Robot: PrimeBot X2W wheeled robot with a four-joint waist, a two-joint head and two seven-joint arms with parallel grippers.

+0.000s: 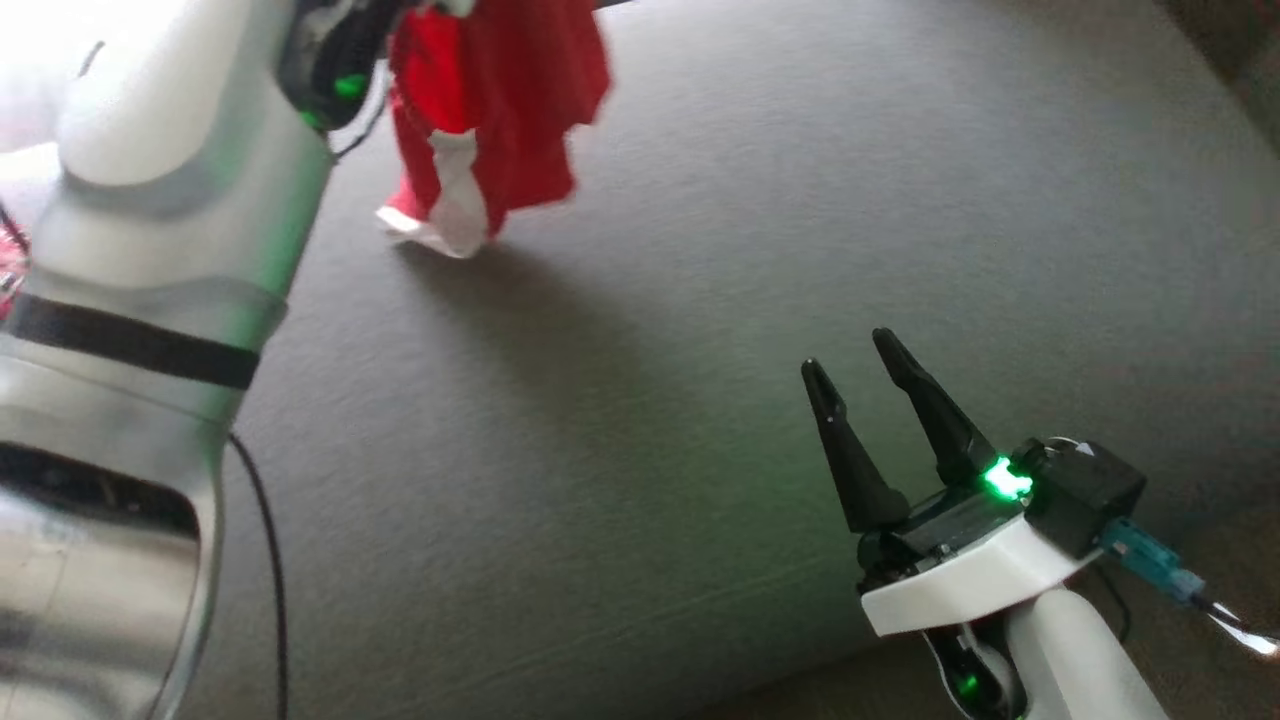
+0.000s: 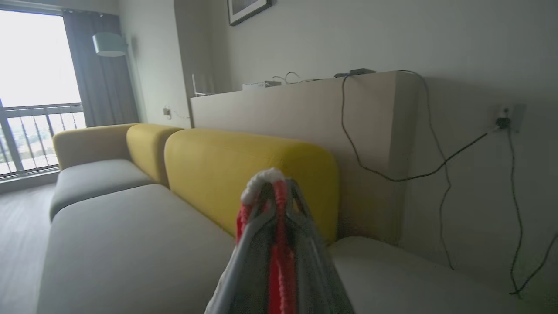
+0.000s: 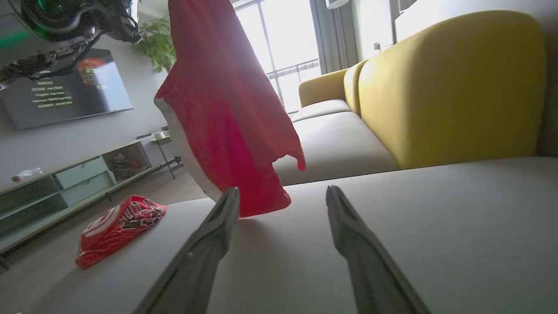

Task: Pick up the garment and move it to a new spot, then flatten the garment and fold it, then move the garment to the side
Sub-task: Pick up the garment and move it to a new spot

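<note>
While left tool (image 2: 279, 185) pinches garment (image 1: 500, 100), top cropped, right tool (image 1: 848, 352) spread.

A long sofa (image 2: 130, 244) with grey seats and yellow backrests (image 2: 244, 174) runs along a pale wall. Behind it stands a beige ledge (image 2: 296, 109) carrying a few small devices. A dark cable (image 2: 392, 176) hangs from its top and loops to a socket (image 2: 505, 118) on the wall. A framed picture (image 2: 248, 8) hangs above. At the far end daylight pours through a tall window (image 2: 35, 65) with a balcony railing (image 2: 39, 126), flanked by a dark curtain (image 2: 102, 78) and a pale lamp (image 2: 110, 43). The floor (image 2: 22, 235) is wood. Opposite, a TV (image 3: 65, 93) hangs over a low cabinet (image 3: 78, 179), a plant (image 3: 157, 43) beside it
</note>
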